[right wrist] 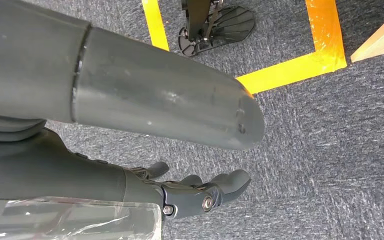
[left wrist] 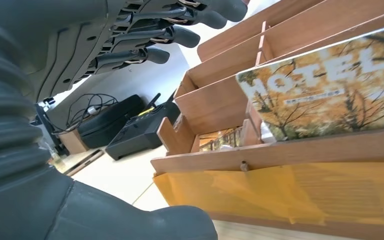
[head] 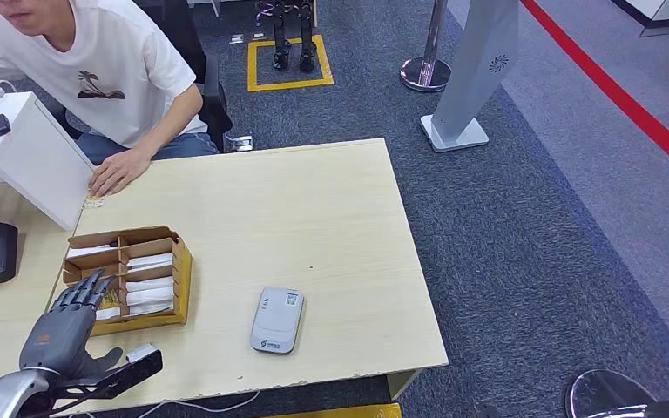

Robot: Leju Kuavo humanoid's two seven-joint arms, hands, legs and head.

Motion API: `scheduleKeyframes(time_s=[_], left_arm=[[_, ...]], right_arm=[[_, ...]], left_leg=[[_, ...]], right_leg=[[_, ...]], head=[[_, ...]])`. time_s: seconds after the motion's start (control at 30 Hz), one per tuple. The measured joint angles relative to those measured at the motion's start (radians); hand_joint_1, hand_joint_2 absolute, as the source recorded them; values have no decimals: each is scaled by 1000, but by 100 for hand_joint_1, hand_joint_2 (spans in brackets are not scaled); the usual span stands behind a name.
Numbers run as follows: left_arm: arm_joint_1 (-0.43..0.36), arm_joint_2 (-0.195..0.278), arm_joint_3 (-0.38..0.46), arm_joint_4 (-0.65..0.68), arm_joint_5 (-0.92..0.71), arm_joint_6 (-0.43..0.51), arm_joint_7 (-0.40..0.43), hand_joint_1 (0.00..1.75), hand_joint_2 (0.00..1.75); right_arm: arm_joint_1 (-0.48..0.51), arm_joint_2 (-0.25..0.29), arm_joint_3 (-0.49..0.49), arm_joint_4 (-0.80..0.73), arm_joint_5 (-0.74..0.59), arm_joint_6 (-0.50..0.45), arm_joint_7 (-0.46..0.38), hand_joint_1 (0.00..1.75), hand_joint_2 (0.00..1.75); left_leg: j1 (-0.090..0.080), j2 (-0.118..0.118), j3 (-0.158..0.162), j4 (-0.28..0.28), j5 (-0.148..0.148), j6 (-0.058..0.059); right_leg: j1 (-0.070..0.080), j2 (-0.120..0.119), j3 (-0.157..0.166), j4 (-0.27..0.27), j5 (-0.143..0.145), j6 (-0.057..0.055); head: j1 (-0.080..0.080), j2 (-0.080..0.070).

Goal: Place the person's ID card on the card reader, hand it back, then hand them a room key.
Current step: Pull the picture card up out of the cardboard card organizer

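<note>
Where cards stand: one wooden box (head: 126, 279).

A pale wooden table (head: 314, 218) stands on dark grey carpet (head: 523, 235). Red tape (head: 627, 100) and a yellow square (head: 289, 83) mark the floor near a metal post (head: 427, 65).

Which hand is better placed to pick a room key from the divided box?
Left. The left hand hovers open at the near edge of the wooden key box, fingers pointing at its compartments, with a HOTEL card just ahead. The right hand hangs over the carpet, away from the table.
</note>
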Motion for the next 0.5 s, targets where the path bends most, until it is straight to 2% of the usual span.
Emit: scheduleKeyframes(time_s=[0.5], left_arm=[[-19, -15, -4, 4, 38, -7, -19, 0, 175]], right_arm=[[0, 1, 4, 1, 4, 1, 0, 0, 0]], left_leg=[[0, 0, 0, 0, 0, 0]], right_leg=[[0, 0, 0, 0, 0, 0]], head=[[0, 0]])
